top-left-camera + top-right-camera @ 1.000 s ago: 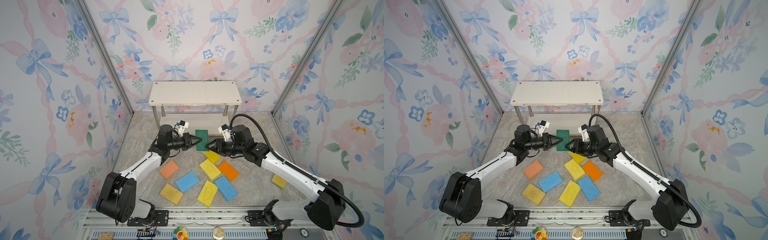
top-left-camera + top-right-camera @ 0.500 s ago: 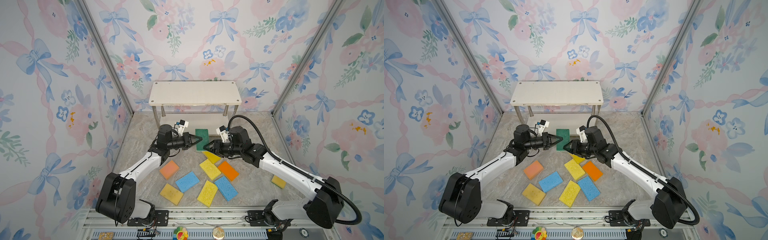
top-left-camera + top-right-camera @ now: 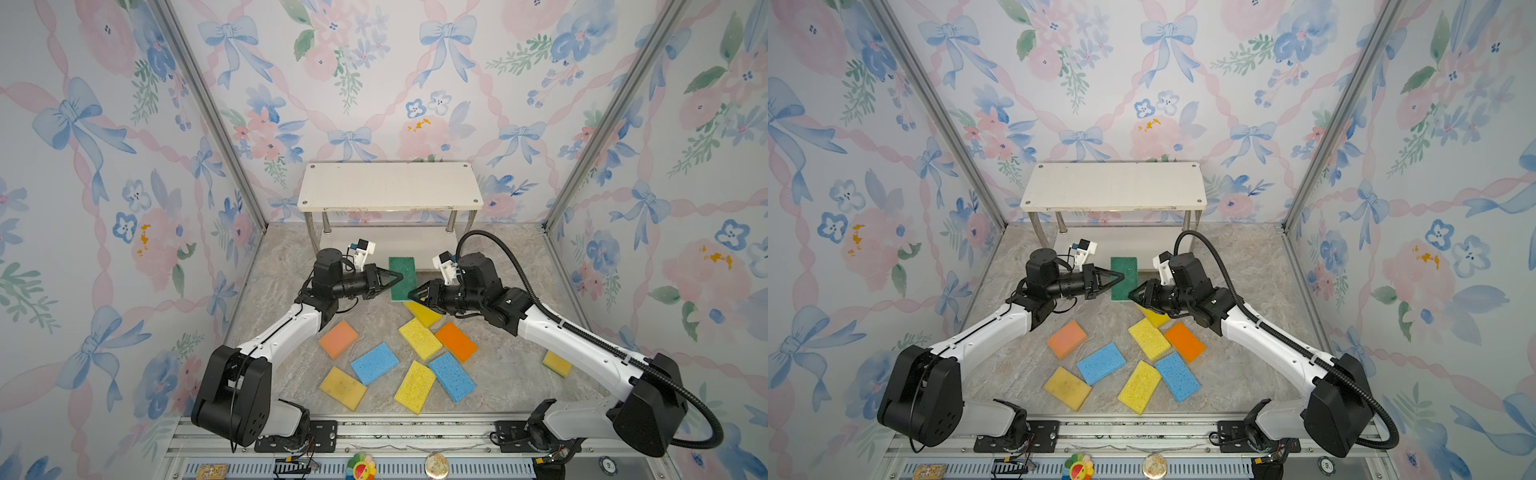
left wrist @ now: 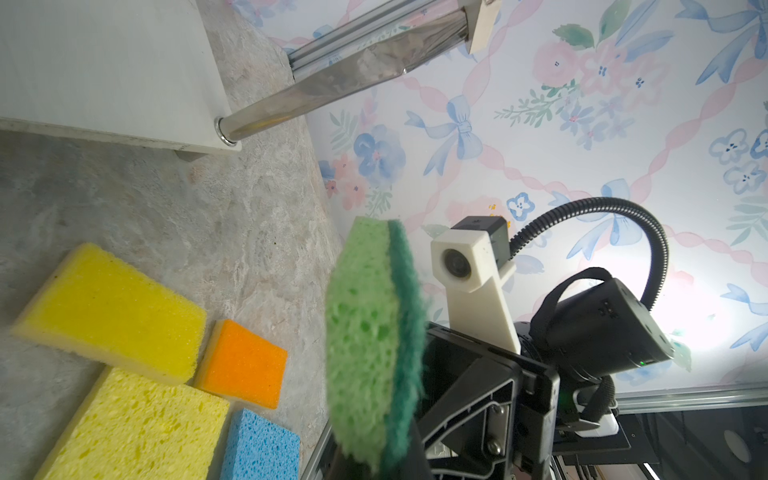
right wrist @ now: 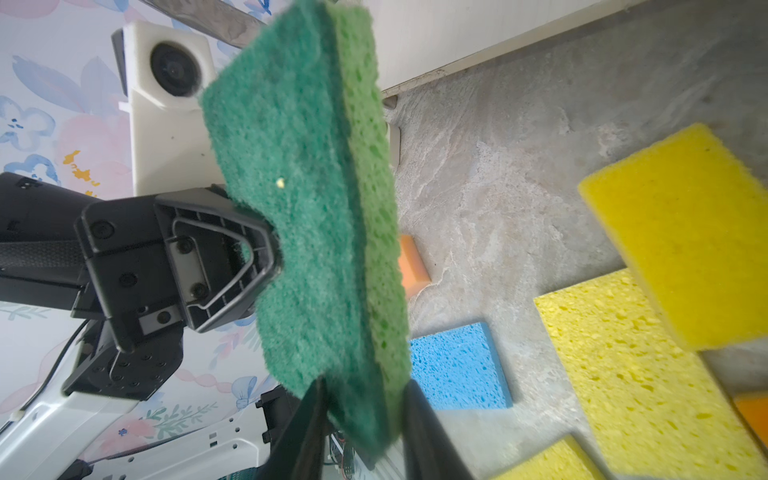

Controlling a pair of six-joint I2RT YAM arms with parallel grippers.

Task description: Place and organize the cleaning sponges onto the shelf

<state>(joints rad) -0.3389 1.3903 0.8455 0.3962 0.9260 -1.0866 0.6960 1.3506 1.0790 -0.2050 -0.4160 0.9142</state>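
Dark green, scourer face up, the green sponge (image 3: 403, 266) (image 3: 1124, 266) hangs clear of the floor (image 3: 291, 266) in both top views, just in front of the shelf (image 3: 390, 187) (image 3: 1113, 185). Its long axis points straight at the shelf. The left gripper (image 3: 398, 277) (image 3: 1121, 276) is clamped on the middle of one long edge. The right gripper (image 3: 412, 294) (image 3: 1133, 294) meets the opposite long edge at the end farther from the shelf. The loose sponges (image 3: 419, 338) lie flat on the floor on the side away from the shelf.

In the left wrist view the green sponge (image 4: 365, 332) shows edge-on, pale foam beside the dark layer. The right gripper sits close behind it, its fingertips hidden by the foam. The shelf's lower board (image 4: 104, 62) lies beyond, low over the floor.

In the right wrist view the left gripper (image 5: 272, 249) visibly dents the dark face. The right gripper's two fingers (image 5: 422, 428) stand one on each face of the sponge's edge, close against it. Whether they press it yet I cannot tell.

This looks like a handover. It turns on the right jaws straddling the sponge's thickness, which they do. The two arms look about equally near the shelf. The left grip should probably let go only once the right one has hold, or the sponge drops among the others.
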